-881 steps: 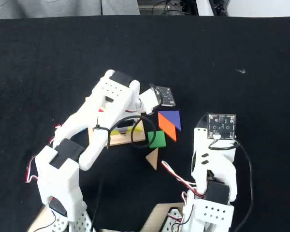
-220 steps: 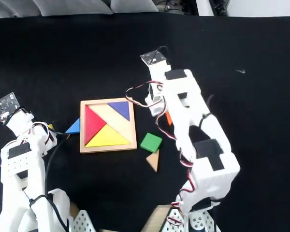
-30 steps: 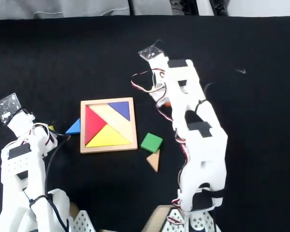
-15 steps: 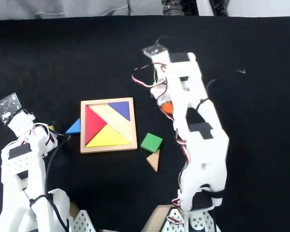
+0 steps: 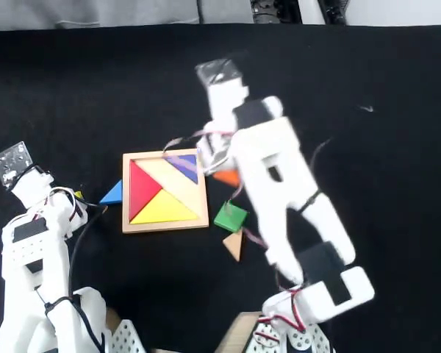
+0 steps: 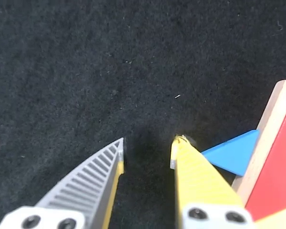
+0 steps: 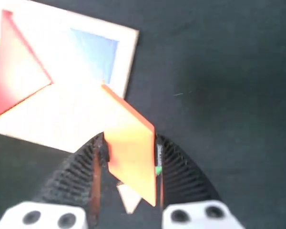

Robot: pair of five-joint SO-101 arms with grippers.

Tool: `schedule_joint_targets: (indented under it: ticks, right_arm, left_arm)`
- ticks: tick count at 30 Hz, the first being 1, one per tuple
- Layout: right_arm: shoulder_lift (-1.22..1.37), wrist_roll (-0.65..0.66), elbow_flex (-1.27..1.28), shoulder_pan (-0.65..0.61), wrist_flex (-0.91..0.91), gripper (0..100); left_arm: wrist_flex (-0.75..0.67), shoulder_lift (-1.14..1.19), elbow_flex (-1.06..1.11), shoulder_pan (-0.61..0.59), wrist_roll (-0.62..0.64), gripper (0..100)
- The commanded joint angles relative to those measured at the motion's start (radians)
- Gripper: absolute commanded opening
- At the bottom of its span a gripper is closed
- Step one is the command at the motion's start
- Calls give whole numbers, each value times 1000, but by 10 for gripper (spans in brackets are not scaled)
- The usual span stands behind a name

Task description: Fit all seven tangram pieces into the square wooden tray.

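We saw the right gripper [image 7: 128, 143] clamping the orange piece [image 7: 131, 160], seemingly over the tray [image 5: 165, 227] edge; the left gripper [image 6: 148, 148] gaped beside the blue triangle [image 6: 231, 152].

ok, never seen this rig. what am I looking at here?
Two small white robot arms sit side by side at a black table. One picture looks down from a fixed camera; the other two come from a camera on each arm's wrist. The wooden tray holds a red triangle, a yellow triangle and a dark blue triangle. Outside it lie a light blue triangle, a green square and a tan triangle. The right gripper is shut on an orange piece near the tray's edge. The left gripper is open beside the light blue triangle.
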Motion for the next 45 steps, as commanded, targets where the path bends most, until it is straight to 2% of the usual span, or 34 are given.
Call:
schedule_joint_targets:
  ticks: [1, 3, 8, 14, 30, 37, 45]
  right_arm:
    - [-44, -44, 88, -97, -103, 18]
    - [-19, -72, 122, -107, -157, 18]
    - [62, -308, 122, -110, -201, 18]
    - [133, -379, 130, -149, -272, 18]
    - [220, -385, 124, -161, -325, 25]
    - [220, -376, 124, -247, -318, 183]
    - [219, -374, 124, -176, -321, 192]
  left_arm:
    - [-15, -18, -5, 36, -12, 170]
    - [-15, -18, -5, 45, -12, 170]
    - [-15, -18, -4, 45, -14, 170]
    - [-15, -18, -4, 45, -14, 170]
    - [-15, -18, -4, 45, -14, 170]
    - [-15, -18, -4, 45, -14, 170]
    - [-15, -18, -4, 45, -14, 170]
